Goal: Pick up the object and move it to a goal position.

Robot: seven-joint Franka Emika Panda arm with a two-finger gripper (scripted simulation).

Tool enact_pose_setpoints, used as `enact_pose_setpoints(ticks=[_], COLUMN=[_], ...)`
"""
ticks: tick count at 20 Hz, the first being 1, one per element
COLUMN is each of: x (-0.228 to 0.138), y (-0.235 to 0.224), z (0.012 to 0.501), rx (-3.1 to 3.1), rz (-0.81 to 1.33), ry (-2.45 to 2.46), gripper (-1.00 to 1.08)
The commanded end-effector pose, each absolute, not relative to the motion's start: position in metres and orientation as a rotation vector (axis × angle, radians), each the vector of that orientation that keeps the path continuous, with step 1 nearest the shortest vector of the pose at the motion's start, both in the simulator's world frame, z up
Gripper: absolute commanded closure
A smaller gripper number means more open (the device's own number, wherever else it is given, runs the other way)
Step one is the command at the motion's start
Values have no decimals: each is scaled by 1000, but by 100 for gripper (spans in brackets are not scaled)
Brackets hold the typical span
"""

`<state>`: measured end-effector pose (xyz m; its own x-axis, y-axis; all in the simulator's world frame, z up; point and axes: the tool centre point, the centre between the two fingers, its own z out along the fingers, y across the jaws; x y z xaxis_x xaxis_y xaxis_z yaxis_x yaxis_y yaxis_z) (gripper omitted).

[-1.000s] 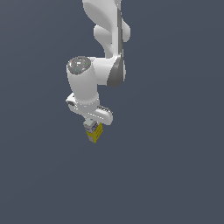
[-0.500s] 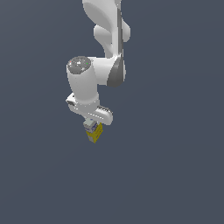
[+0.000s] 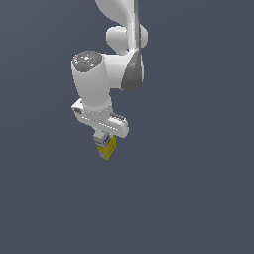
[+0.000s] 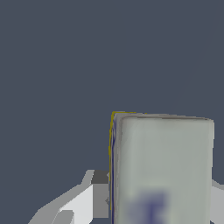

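The object is a small carton (image 3: 106, 145) with a white-grey upper part and a yellow lower part. It hangs below my white gripper (image 3: 102, 137) in the exterior view, a little left of the middle. The gripper is shut on the carton's upper part, and the yellow end sticks out below. In the wrist view the carton's white-grey face with blurred blue lettering (image 4: 162, 170) fills the lower right of the frame close to the camera, with a finger (image 4: 94, 192) against its side. No goal marker shows.
The white arm (image 3: 106, 74) comes down from the top of the exterior view. Everything around it is a plain dark grey-blue background with no other object in view.
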<state>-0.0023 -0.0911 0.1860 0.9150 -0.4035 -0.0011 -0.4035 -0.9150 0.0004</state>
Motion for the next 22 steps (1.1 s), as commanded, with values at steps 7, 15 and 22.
enact_pose_setpoints(ticks=[7, 15, 22], x=[5, 15, 23], y=[-86, -80, -75], z=[258, 342, 407], rx=[3073, 3073, 3073], rz=[0, 0, 0], ry=[-648, -649, -649], gripper=[108, 108, 108])
